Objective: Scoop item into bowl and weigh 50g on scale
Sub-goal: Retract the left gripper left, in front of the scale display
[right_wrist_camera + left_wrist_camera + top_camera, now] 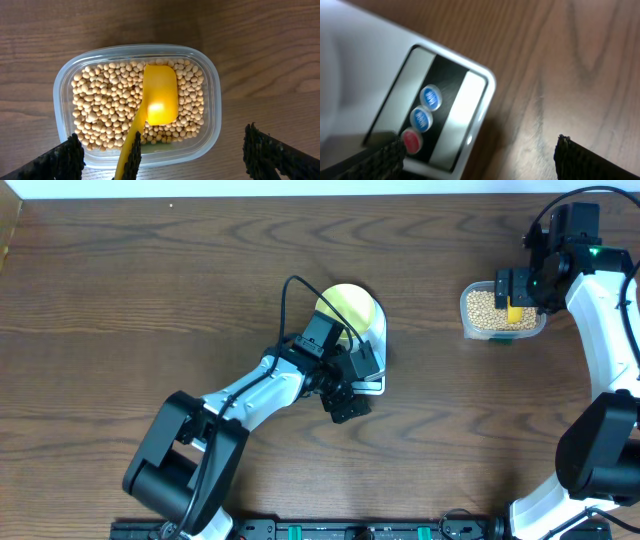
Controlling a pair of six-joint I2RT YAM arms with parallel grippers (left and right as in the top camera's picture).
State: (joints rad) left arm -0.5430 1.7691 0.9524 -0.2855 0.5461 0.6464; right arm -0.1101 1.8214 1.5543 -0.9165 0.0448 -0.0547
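One bowl [352, 308] is seated on one scale [355, 70], at 9 o'clock from one tub [214, 95] of many beans [100, 110], where one yellow scoop [161, 97] is laid. The left gripper [480, 142], over three buttons [422, 117], and the right gripper [162, 135], over the tub, are both spread wide.

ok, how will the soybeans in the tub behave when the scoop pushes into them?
Beans look round, smooth and loose, so they'll probably flow around the scoop and roll off if overfilled. The clear tub seems light; it may slide.
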